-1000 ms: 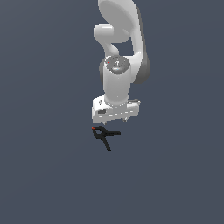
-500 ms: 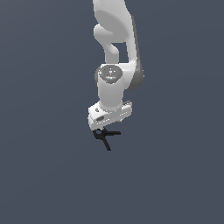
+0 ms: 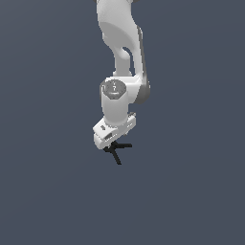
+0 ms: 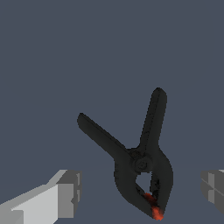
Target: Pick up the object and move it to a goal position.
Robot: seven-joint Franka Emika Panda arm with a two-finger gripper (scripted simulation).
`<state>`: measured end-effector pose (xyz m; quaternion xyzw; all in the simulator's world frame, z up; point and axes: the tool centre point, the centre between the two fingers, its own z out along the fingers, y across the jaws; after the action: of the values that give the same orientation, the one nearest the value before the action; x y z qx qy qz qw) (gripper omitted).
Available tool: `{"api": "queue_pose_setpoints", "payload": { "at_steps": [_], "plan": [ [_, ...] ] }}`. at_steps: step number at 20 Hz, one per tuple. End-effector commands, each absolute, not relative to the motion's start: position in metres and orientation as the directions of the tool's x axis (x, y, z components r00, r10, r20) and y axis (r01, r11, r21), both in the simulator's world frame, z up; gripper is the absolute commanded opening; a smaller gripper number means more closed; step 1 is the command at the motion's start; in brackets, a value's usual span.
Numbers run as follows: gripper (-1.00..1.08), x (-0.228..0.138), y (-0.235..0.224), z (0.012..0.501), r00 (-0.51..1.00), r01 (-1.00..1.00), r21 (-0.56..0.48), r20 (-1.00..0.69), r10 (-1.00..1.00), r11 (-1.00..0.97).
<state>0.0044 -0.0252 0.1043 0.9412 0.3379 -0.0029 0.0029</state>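
The object, a small black spring clamp (image 4: 140,164) with two splayed handles and a red tip, lies flat on the dark grey floor (image 3: 48,191). In the exterior view the clamp (image 3: 118,152) pokes out just under the white hand. My gripper (image 3: 111,145) hangs low over it, and the hand hides part of the clamp there. In the wrist view my gripper (image 4: 140,192) is open. One grey finger (image 4: 65,194) stands on each side of the clamp's pivot and jaw end, both well apart from it. Nothing is held.
Only the white arm (image 3: 119,57) rises above the scene. The floor is plain dark grey on all sides, with no other objects, walls or edges in view.
The hand has come down toward the clamp, drifted slightly to the exterior view's left and turned about its axis. The clamp has stayed where it was.
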Motion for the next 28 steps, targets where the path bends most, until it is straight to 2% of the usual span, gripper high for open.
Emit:
{"api": "queue_pose_setpoints", "payload": {
  "at_steps": [1,14,28],
  "plan": [
    [1.0,0.004,-0.03,0.097,0.73,0.683,0.003,-0.007,0.683,-0.73],
    [1.0,0.001,-0.046,0.073,0.565,0.825,0.0,-0.001,0.825,-0.565],
    [1.0,0.001,-0.048,0.056,0.542,0.841,0.0,0.0,0.841,-0.542]
  ]
}}
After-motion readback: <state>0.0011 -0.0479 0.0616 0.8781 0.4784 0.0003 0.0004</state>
